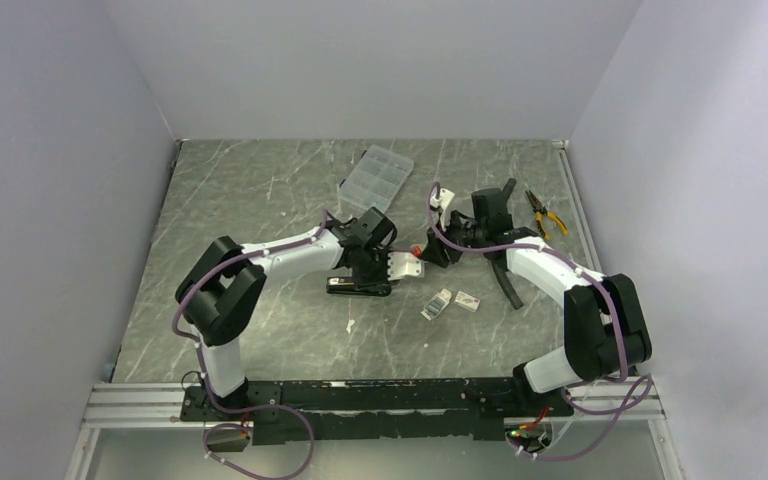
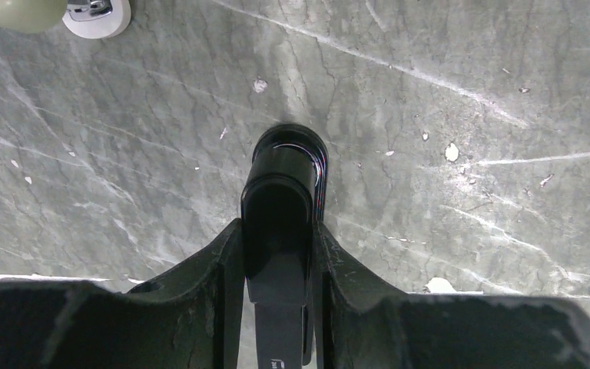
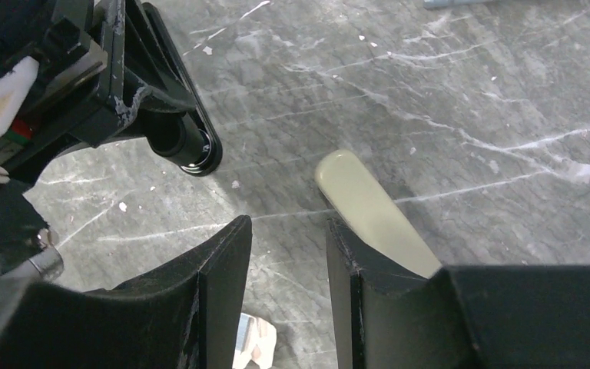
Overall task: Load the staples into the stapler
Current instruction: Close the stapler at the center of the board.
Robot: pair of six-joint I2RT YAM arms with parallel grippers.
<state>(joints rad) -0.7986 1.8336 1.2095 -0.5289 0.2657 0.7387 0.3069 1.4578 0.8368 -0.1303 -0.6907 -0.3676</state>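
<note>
Left tool (image 2: 278, 229) clamps stapler (image 2: 286, 154) | body glossy black | tip rounded

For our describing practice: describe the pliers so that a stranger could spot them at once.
Take the grey marbled table and go towards its far right corner. Near that edge lie small pliers. Only they have yellow-orange handles; their neighbours are black, white or clear.
</note>
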